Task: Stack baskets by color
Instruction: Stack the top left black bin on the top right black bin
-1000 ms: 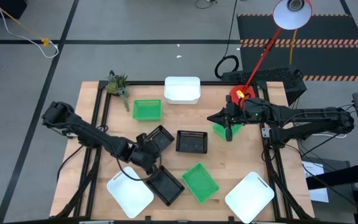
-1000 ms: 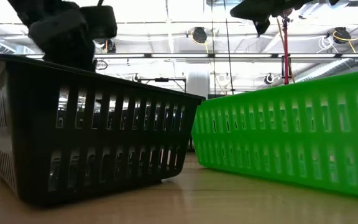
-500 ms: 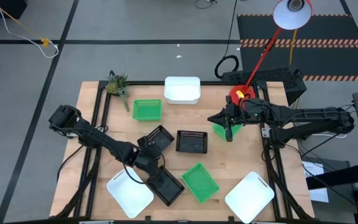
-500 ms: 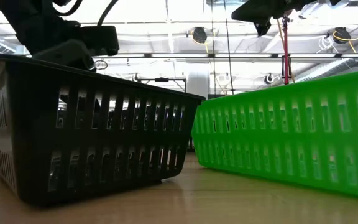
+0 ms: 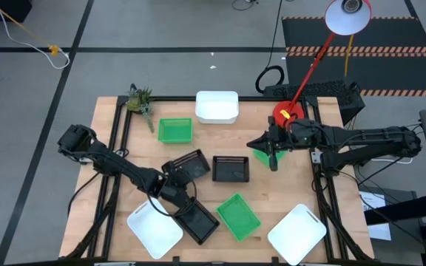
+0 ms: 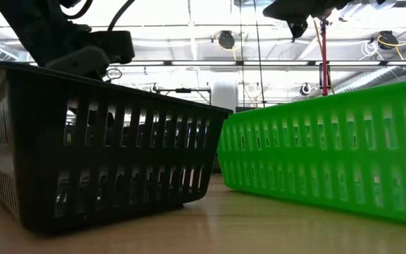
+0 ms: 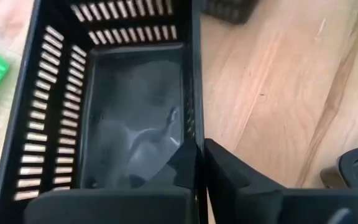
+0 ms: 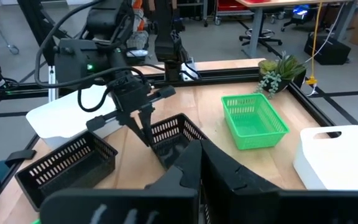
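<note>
Black basket (image 5: 196, 222), just beside another black basket: light, stiff, perforated plastic, probably best pinched by its thin side wall. Left gripper (image 7: 199, 155) is clamped on that wall; right gripper (image 5: 272, 159), closed, holds nothing.

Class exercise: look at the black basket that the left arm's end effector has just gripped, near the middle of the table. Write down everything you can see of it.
The black basket is a shallow rectangular tray of dark plastic with rounded corners, slotted side walls and a plain, empty floor. It sits upright on the wooden table, turned at an angle to the table's edges, between another black basket and a green basket. The left end effector is shut on one side wall, one finger inside and one outside.
</note>
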You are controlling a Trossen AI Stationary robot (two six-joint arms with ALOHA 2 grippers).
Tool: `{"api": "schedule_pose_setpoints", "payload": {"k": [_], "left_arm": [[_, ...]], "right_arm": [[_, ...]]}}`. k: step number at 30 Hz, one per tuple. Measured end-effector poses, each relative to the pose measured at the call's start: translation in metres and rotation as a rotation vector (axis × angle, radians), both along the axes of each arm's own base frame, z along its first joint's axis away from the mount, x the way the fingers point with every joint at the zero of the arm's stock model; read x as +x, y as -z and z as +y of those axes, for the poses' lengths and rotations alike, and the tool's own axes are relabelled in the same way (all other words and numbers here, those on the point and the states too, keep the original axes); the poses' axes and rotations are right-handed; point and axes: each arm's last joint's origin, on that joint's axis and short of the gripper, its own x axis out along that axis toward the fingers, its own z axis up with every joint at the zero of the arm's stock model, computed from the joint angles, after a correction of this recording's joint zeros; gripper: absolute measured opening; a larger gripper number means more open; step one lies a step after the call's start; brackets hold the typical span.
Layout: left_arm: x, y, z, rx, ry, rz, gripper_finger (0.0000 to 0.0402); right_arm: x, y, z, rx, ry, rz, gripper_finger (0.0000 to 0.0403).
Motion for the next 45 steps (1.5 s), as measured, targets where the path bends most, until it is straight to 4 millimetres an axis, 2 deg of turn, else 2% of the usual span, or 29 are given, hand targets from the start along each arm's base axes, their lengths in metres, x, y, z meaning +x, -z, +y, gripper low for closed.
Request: {"api": "schedule_pose_setpoints", "payload": {"k": [7, 11, 17, 23, 29, 33, 38, 45], "left_arm": [[0.0, -0.001, 0.0, -0.009, -0.004, 0.0, 0.0019], [-0.002, -0.006, 0.001, 0.003, -0.004, -0.01, 0.0008], [-0.013, -0.028, 0.008, 0.041, -0.014, -0.036, 0.0013], [-0.019, -0.076, 0.014, 0.128, 0.037, -0.114, 0.0008], [-0.016, -0.143, 0.018, 0.258, 0.144, -0.24, 0.0007], [-0.012, -0.176, 0.019, 0.337, 0.196, -0.304, 0.001], [-0.01, -0.182, 0.02, 0.404, 0.195, -0.318, 0.0012], [-0.01, -0.181, 0.019, 0.408, 0.207, -0.311, 0.0013]], "right_arm": [[0.0, 0.0, 0.003, 0.0, -0.016, 0.0, 0.0], [0.0, 0.001, 0.005, 0.0, -0.022, 0.008, 0.0], [-0.002, 0.009, 0.005, 0.001, -0.021, 0.096, 0.0], [-0.004, 0.027, 0.005, 0.008, -0.019, 0.274, 0.0], [0.004, 0.06, 0.005, 0.054, 0.004, 0.432, 0.0], [0.008, 0.081, 0.006, 0.09, -0.015, 0.544, 0.0], [0.014, 0.094, 0.01, 0.213, -0.083, 0.616, 0.0], [0.016, 0.115, 0.012, 0.25, -0.078, 0.77, 0.0]]}}
